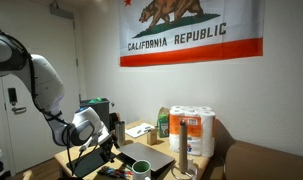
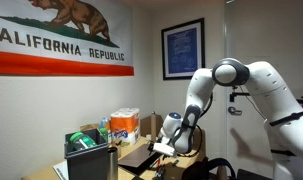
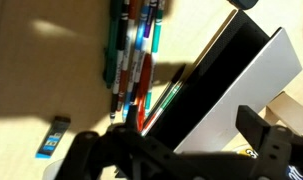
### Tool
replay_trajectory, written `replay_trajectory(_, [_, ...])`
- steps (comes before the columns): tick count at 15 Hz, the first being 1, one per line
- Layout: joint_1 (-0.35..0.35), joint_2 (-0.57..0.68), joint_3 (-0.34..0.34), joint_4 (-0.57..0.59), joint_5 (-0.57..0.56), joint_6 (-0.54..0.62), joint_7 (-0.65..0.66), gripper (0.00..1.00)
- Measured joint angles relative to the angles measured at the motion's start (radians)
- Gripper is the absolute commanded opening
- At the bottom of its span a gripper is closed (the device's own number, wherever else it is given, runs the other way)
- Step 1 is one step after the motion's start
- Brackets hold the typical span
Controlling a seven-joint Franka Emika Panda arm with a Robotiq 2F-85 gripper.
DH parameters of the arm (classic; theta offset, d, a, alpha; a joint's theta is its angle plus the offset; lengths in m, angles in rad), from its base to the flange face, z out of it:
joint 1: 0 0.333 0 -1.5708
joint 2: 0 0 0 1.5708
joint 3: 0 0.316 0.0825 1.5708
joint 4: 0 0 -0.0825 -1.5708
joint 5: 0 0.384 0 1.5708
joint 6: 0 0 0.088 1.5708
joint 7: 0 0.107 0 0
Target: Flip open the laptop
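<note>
The thin grey-silver laptop [image 1: 143, 156] lies on the wooden table in both exterior views [image 2: 138, 156]. In the wrist view its silver lid [image 3: 241, 90] fills the right half, with a dark wedge along its left edge, so the lid looks partly raised. My gripper [image 3: 176, 140] is down at the lid's edge, its two dark fingers spread wide on either side of it, not clamped. In the exterior views the gripper [image 1: 110, 142] [image 2: 162, 148] sits low at the laptop's left side in the first and its right side in the second.
Several pens and markers [image 3: 131, 50] lie beside the laptop. A white mug [image 1: 141, 168], a flat black slab [image 1: 86, 163], an upright dark grey box [image 2: 91, 160] and paper towel rolls [image 1: 196, 130] stand around it. A California flag [image 1: 191, 30] hangs on the wall.
</note>
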Motion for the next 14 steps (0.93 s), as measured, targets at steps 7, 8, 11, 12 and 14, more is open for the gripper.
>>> replay_trajectory(7, [0.127, 0.155, -0.024, 0.073, 0.326, 0.135, -0.108, 1.00])
replay_trajectory(8, [0.127, 0.167, -0.009, 0.086, 0.396, 0.146, -0.145, 1.00])
replay_trajectory(11, [0.123, 0.195, 0.029, 0.137, 0.553, 0.163, -0.232, 1.00])
replay_trajectory(12, [0.125, 0.203, 0.031, 0.154, 0.564, 0.163, -0.237, 1.00])
replay_trajectory(14, [0.126, 0.214, 0.031, 0.183, 0.564, 0.164, -0.231, 1.00])
